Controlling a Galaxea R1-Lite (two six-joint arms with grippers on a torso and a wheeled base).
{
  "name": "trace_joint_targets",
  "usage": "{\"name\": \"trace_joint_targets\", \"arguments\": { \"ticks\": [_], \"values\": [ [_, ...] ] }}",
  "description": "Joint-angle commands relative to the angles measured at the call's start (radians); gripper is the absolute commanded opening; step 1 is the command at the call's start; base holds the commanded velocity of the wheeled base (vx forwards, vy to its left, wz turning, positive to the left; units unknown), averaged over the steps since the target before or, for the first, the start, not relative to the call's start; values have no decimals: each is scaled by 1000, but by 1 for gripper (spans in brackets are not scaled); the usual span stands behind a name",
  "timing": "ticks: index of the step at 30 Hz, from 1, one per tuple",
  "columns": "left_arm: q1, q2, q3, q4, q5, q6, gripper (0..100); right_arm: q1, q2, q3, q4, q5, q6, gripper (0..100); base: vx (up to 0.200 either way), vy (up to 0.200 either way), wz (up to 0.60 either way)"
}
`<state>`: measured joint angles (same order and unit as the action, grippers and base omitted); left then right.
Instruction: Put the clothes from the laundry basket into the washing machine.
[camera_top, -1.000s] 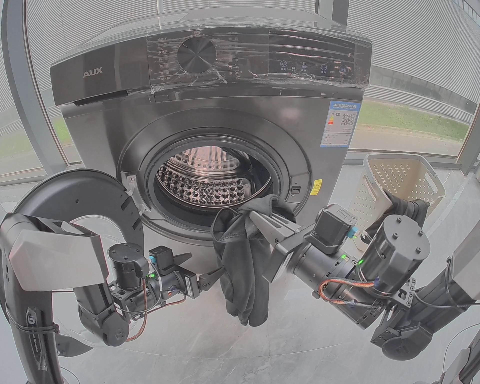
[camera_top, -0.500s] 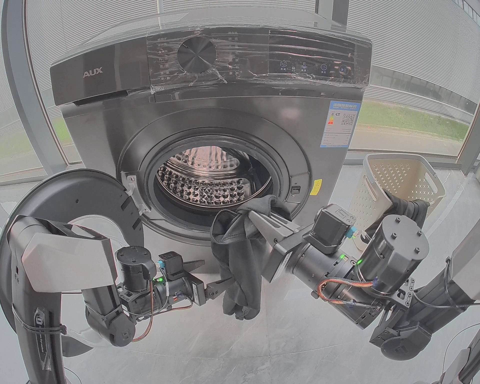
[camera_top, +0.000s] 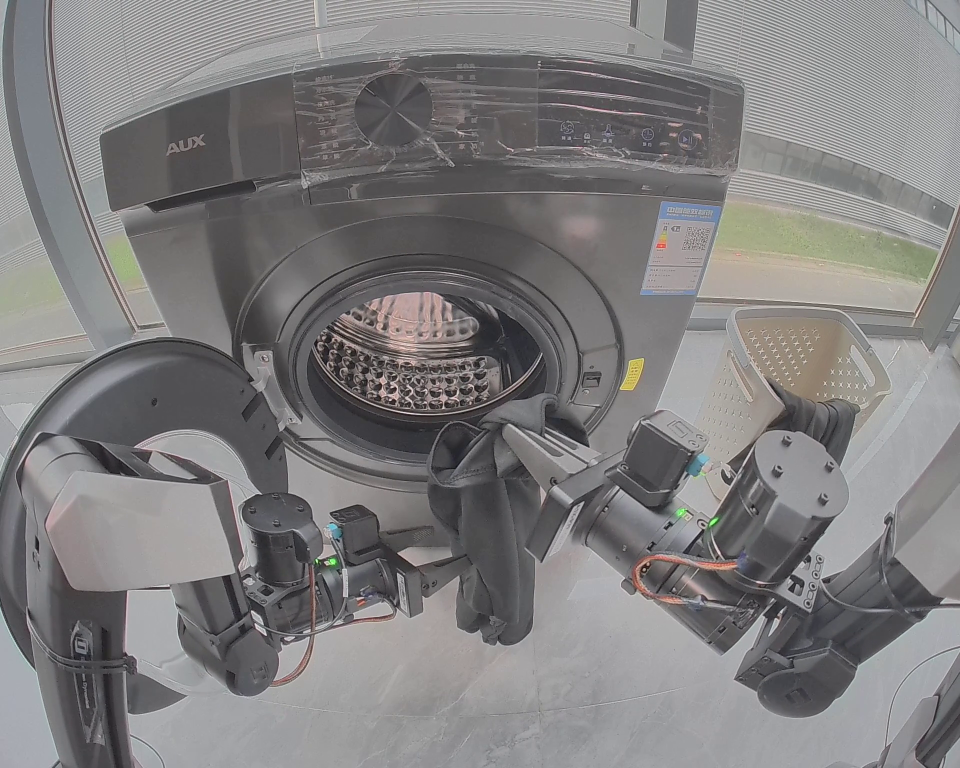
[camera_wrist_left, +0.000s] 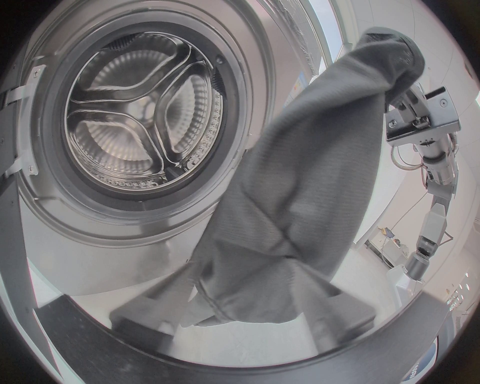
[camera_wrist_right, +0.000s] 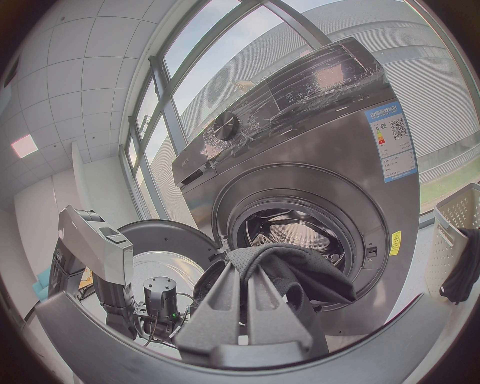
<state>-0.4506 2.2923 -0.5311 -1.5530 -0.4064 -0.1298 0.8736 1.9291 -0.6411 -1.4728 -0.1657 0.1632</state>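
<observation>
A dark grey garment (camera_top: 490, 520) hangs in front of the washing machine's (camera_top: 420, 180) open drum (camera_top: 420, 350), at its lower right rim. My right gripper (camera_top: 512, 436) is shut on the garment's top fold, also seen in the right wrist view (camera_wrist_right: 241, 270). My left gripper (camera_top: 442, 558) sits lower and to the left, open, its fingers on either side of the garment's (camera_wrist_left: 300, 200) hanging lower part. The white laundry basket (camera_top: 800, 360) stands to the right of the machine with another dark cloth (camera_top: 825, 415) draped over its rim.
The round washer door (camera_top: 150, 400) is swung open to the left, just behind my left arm. Grey floor (camera_top: 560, 690) lies bare below the garment. Glass walls stand behind the machine. The basket (camera_wrist_right: 452, 225) leans close to the machine's right side.
My left arm has moved right until its open fingers reach the hanging garment. The garment's lower end has bunched up slightly. The right gripper has held its place.
</observation>
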Motion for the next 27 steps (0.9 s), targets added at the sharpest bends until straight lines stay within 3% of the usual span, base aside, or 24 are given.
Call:
{"name": "trace_joint_targets", "arguments": {
  "ticks": [1, 5, 16, 19, 20, 27],
  "values": [
    [-11, -1, -1, -10, -5, -1, 0, -1, 5, 0, 0, 0, -1, 0, 0, 0, 0],
    [-20, 4, -4, -10, -34, 1, 0, -5, 7, 0, 0, 3, -1, 0, 0, 0, 0],
    [3, 9, 0, -10, -34, 4, 0, -12, 7, 0, 0, 3, -1, 0, 0, 0, 0],
    [12, 18, -7, -9, -29, 29, 0, -12, 7, 0, 0, 3, -1, 0, 0, 0, 0],
    [26, 27, -13, -9, -28, 50, 100, -12, 7, 1, 0, 3, -1, 0, 0, 0, 0],
    [72, 41, -18, -9, -29, 56, 100, -10, 7, -2, 2, 3, -1, 0, 0, 0, 0]
  ]
}}
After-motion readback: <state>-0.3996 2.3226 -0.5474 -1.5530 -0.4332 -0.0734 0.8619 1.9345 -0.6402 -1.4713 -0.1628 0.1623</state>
